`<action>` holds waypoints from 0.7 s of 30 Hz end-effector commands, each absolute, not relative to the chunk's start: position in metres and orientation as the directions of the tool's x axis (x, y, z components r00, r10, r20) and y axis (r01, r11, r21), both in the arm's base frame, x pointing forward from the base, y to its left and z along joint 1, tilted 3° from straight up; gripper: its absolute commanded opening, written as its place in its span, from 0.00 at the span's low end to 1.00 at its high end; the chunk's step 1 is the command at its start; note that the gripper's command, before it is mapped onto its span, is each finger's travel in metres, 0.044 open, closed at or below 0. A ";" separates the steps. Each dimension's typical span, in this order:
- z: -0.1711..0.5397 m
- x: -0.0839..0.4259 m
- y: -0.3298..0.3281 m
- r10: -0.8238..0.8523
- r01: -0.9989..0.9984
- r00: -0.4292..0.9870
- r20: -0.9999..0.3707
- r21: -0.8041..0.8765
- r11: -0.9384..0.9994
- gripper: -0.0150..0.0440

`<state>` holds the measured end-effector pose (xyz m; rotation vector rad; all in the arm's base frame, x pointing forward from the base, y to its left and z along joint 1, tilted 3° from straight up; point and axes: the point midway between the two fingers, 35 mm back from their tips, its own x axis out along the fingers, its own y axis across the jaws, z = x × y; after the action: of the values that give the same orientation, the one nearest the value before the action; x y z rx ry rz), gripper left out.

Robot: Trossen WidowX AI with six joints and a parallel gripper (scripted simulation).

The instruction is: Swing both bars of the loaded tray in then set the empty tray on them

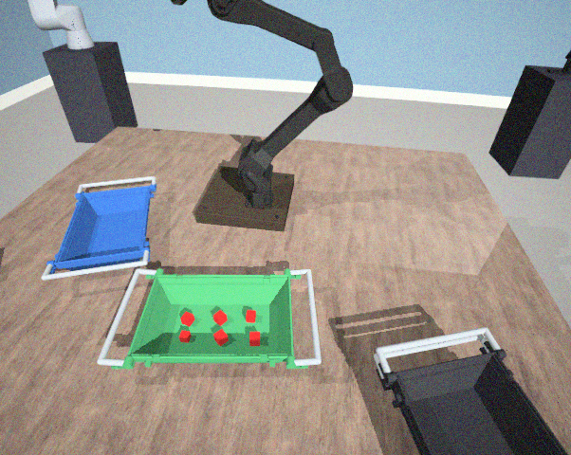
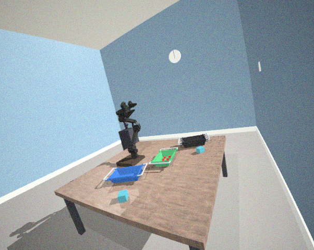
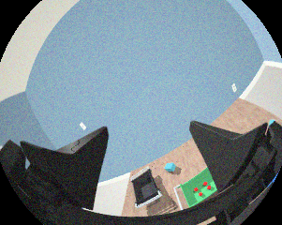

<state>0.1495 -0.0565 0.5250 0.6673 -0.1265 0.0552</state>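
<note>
With its bars (image 1: 314, 318) (image 2: 159, 162) swung outward, green tray (image 1: 211, 359) (image 2: 159, 164) (image 3: 188, 187) lies open, so nothing could rest above its blocks (image 1: 220, 336) (image 2: 164, 159) (image 3: 200, 194) yet; gripper (image 2: 132, 107) (image 3: 151, 129) wide open, holding nothing; blue and black trays flank green tray.

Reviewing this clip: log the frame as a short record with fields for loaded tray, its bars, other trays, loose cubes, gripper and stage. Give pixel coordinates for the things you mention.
loaded tray: green tray (image 1: 211, 358) (image 2: 162, 164), six red blocks (image 1: 220, 336) inside
its bars: two white bars (image 1: 315, 318) (image 1: 118, 318), both swung outward
other trays: blue tray (image 1: 101, 259) (image 2: 124, 178), black tray (image 1: 440, 376) (image 2: 193, 141) (image 3: 146, 187); no load visible in either
loose cubes: two cyan cubes (image 2: 122, 196) (image 2: 200, 149)
gripper: open, raised, holding nothing (image 3: 149, 125)
stage: bars not swung in, nothing stacked
</note>
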 end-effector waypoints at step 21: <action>0.551 0.202 -0.120 0.151 -0.382 0.922 0.357 0.766 0.517 0.40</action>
<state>0.1838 -0.1062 0.5509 0.9046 -0.2419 0.2916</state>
